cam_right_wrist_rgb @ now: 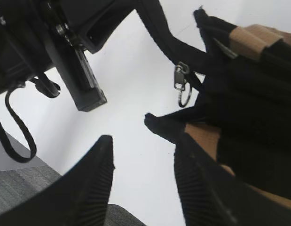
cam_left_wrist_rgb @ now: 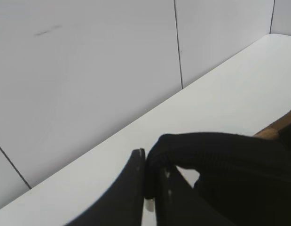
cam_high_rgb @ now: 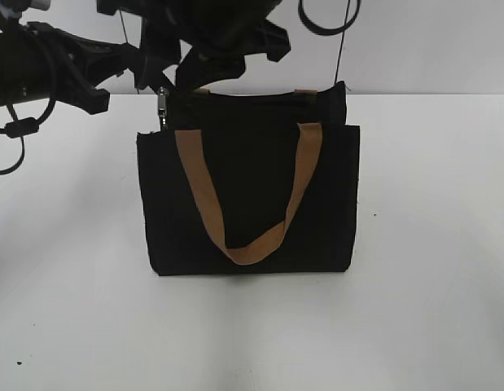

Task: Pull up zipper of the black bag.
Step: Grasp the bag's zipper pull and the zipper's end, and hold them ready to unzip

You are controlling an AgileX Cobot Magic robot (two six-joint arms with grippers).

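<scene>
Exterior view shows the black bag point(cam_high_rgb: 250, 195) standing upright in the middle of the white counter point(cam_high_rgb: 431, 309), toward its far edge, with one tan handle point(cam_high_rgb: 250, 195) hanging in a loop down its front panel. The zipper point(cam_high_rgb: 163, 107), a small silver pull tab, hangs at the bag's top left corner, where the fabric is lifted a little. Both arms crowd in at the bag's top, one from the left and one from above, dark against the wall.

From the left wrist view, the left gripper point(cam_left_wrist_rgb: 152, 188) has its jaws closed narrowly on a fold of black fabric at the bag's top edge; the counter's far edge runs along the pale wall behind.

From the right wrist view, the right gripper point(cam_right_wrist_rgb: 143, 188) has its jaws about half open and closing at the bag's corner. Beyond them the zipper point(cam_right_wrist_rgb: 181, 80) dangles with a small ring beneath it from a taut black strip, apart from the ribbed fingers point(cam_right_wrist_rgb: 91, 183).
</scene>
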